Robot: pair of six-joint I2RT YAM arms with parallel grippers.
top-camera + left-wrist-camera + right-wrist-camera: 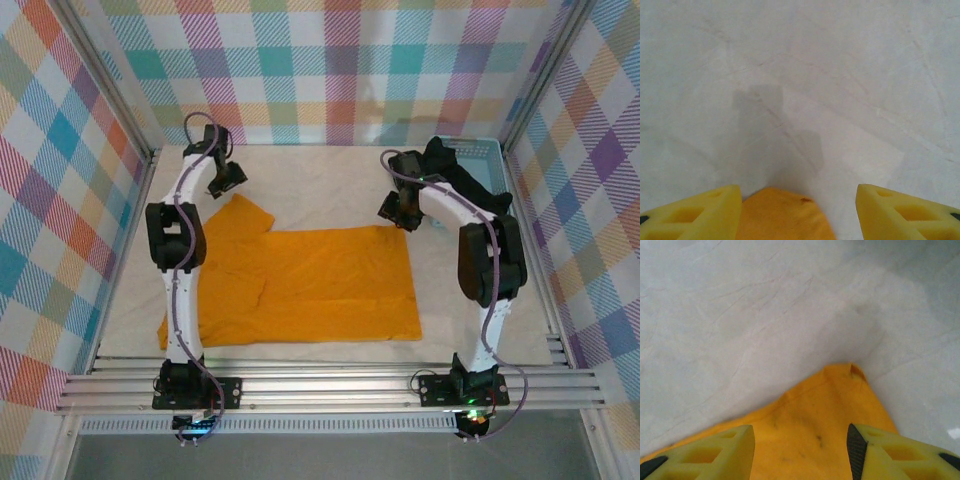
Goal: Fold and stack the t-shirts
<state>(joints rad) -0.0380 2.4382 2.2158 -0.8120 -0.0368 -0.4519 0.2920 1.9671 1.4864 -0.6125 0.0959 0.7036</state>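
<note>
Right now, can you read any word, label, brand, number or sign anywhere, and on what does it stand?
None: there is nothing readable.
Orange shirt: plain, with no print or tag showing. The small dark specks seen in the right wrist view are not letters.
Black shirts: no label visible.
Basket: no marking visible.
Plaid walls: pattern only.
</note>
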